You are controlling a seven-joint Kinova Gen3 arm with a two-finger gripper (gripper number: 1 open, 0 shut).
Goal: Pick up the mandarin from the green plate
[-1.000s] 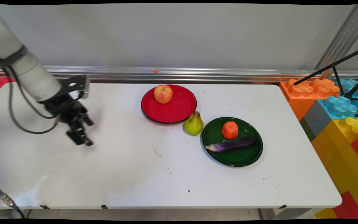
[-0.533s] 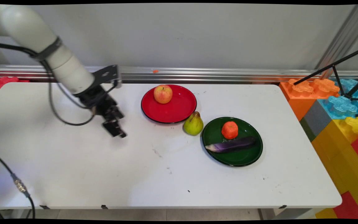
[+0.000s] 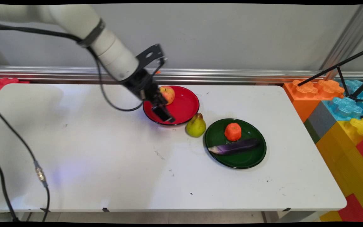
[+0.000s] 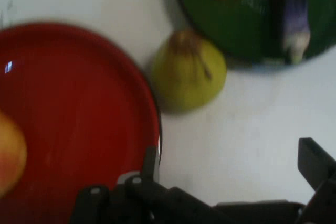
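On the left of your white table (image 3: 106, 157) a black cable (image 3: 39, 173) hangs down past the near edge. Next comes the white arm (image 3: 112, 56), which reaches down from the top left. Your gripper (image 3: 165, 116) hangs over the near left edge of the red plate (image 3: 186, 107). Its fingers (image 4: 315, 161) are spread wide apart with nothing held between them. In the hand view you see only the plate's rim and bare table in the gap. An apple (image 3: 169, 93) sits on the far left part of that plate, just behind the gripper and partly hidden by it. A green pear (image 3: 196, 126) stands on the table just beside the red plate, between it and a green plate (image 3: 247, 159). On the green plate, an orange fruit (image 3: 233, 131) sits just behind a purple eggplant (image 3: 235, 147). At the far right, big colored blocks (image 3: 342, 126) are stacked beside the table, with black tripod legs (image 3: 342, 66) above them.
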